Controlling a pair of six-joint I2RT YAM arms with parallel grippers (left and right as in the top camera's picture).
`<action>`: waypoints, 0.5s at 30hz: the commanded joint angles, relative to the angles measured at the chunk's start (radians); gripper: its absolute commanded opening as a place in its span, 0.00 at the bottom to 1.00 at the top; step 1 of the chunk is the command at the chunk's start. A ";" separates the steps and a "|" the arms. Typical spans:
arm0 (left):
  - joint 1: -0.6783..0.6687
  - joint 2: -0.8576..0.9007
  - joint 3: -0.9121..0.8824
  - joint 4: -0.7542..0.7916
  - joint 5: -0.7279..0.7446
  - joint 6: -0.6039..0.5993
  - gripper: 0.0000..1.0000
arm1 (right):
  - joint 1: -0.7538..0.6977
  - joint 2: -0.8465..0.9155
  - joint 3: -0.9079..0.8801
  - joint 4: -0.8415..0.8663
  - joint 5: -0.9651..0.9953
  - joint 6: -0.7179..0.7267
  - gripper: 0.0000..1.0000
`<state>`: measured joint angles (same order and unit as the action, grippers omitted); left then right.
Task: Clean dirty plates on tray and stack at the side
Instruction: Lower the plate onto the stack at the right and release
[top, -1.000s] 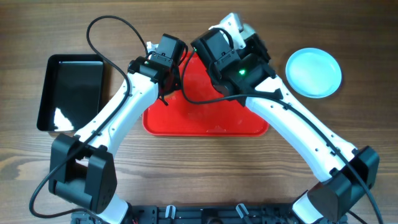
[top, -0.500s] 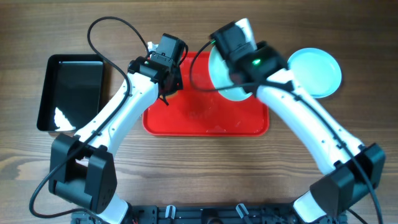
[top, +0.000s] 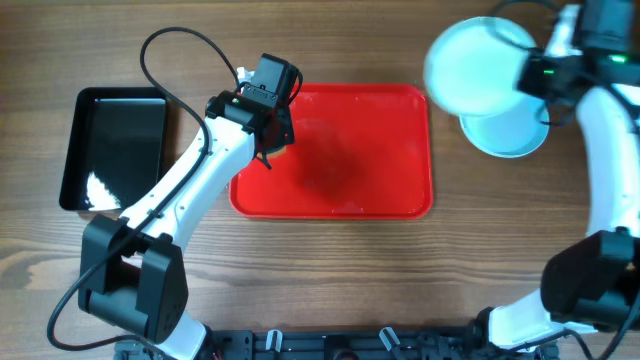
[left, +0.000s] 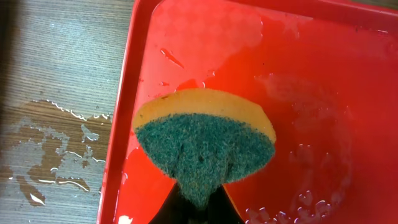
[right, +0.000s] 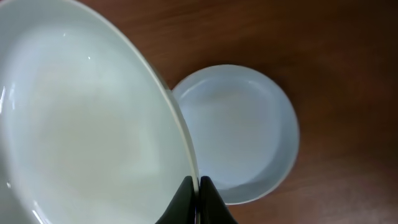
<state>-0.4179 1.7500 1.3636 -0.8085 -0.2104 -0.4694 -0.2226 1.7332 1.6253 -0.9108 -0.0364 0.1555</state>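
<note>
**Plate (top: 472, 62) held tilted over a second plate (top: 510, 135), right of the tray (top: 400, 190)**

The wooden surface (top: 330, 270) carries the red tray at its centre. A black tray (top: 115, 145) lies well to the left of it. The red tray's floor is wet, with a film and droplets across it. More water (left: 62, 134) is pooled on the surface just outside its left rim.

The second plate lies flat on the surface near the tray's right rim, apart from it. In the overhead view the held plate overlaps its upper left edge.

The sponge (left: 205, 146), yellow with a green scouring face, sits over the tray's left part near the rim. Whether it touches the floor cannot be told.

The right end effector (right: 198, 186) is pinched closed on the held plate's rim. The left end effector (left: 196, 211) is clamped on the sponge's narrow end.
</note>
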 joint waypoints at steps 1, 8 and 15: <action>0.002 0.001 -0.004 0.011 0.023 -0.015 0.04 | -0.094 0.002 -0.046 0.047 -0.121 0.079 0.04; 0.002 0.001 -0.004 0.011 0.042 -0.017 0.04 | -0.172 0.011 -0.249 0.258 -0.114 0.224 0.04; 0.002 0.001 -0.004 0.006 0.042 -0.017 0.04 | -0.199 0.059 -0.391 0.398 -0.031 0.288 0.04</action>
<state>-0.4179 1.7500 1.3632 -0.8043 -0.1806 -0.4736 -0.4076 1.7576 1.2694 -0.5442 -0.0963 0.4011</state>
